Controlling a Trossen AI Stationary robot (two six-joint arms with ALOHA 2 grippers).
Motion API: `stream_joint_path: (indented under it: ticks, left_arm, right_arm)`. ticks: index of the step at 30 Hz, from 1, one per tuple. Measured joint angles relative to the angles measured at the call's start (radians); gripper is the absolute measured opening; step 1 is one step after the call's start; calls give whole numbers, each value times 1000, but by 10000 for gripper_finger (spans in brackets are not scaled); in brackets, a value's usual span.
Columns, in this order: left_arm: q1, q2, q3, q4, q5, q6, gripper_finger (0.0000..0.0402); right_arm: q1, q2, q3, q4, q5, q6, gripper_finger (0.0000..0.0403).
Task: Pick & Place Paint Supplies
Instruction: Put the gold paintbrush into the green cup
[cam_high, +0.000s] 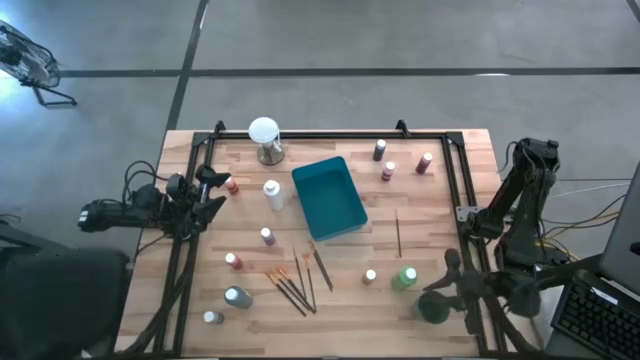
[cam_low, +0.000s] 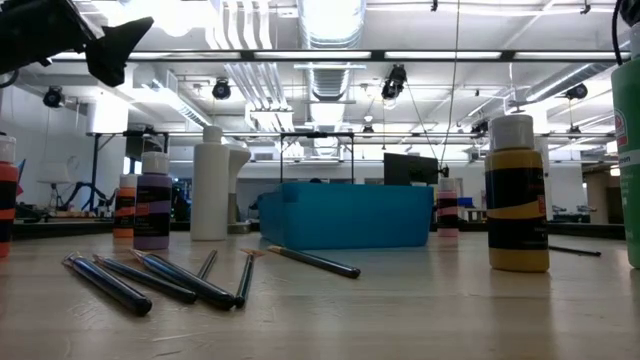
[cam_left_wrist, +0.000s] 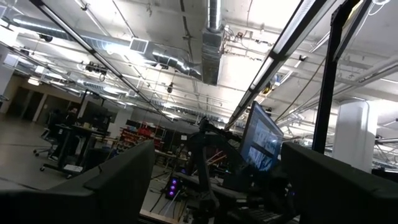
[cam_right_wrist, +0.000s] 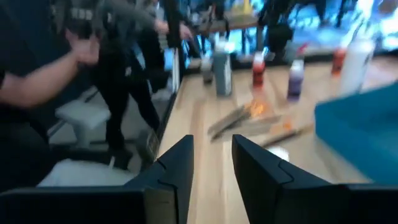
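The right end effector (cam_high: 447, 283) hovers at the bench's (cam_high: 440, 200) near right corner, just beside a green bottle (cam_high: 405, 277); its fingers (cam_right_wrist: 180, 163) stand a little apart with nothing between them. The left end effector (cam_high: 212, 194) waits at the left edge near an orange-red bottle (cam_high: 233, 185), fingers wide apart and empty. Nothing is held and the teal tray (cam_high: 329, 197) looks empty, so I judge this an approach step: the right arm is choosing a supply to grasp. The dark green cup and the green bottle (cam_high: 370, 276) next to it are nearest, and taking either calls for wider fingers and a descent around the body. A fan of brushes (cam_high: 296, 282) lies mid-bench, one brush (cam_high: 398, 232) apart. Bottles are scattered; a white globe (cam_high: 264, 139) stands behind the tray. Neighbouring bottles could be knocked over.
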Motion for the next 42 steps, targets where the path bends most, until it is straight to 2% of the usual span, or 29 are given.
stream_joint_path:
  ticks: [4,7,10,14,16,22,27,34,42]
  left_arm:
    - [0,0,0,-1,3,0,355]
    - [0,0,0,-1,3,0,355]
    - [0,0,0,-8,4,18,355]
    - [0,0,-1,-24,4,23,355]
    - [0,0,0,-23,4,23,355]
    - [0,0,0,-32,40,23,355]
    - [1,0,-1,-44,63,55,355]
    - [1,0,0,-43,63,58,355]
    - [1,0,29,-40,63,82,355]
  right_arm:
    - [-49,-73,51,-57,108,-61,100]
    - [-146,-154,92,-190,103,16,89]
    - [-284,-226,135,-399,1,146,80]
    - [-515,-276,200,-675,-197,328,75]
    - [-632,-276,218,-754,-299,385,78]
    - [-930,-180,251,-791,-565,434,99]
    - [-1097,-59,303,-912,-731,440,108]
    - [-1224,54,373,-995,-825,398,117]
    - [-1330,146,378,-996,-856,356,105]
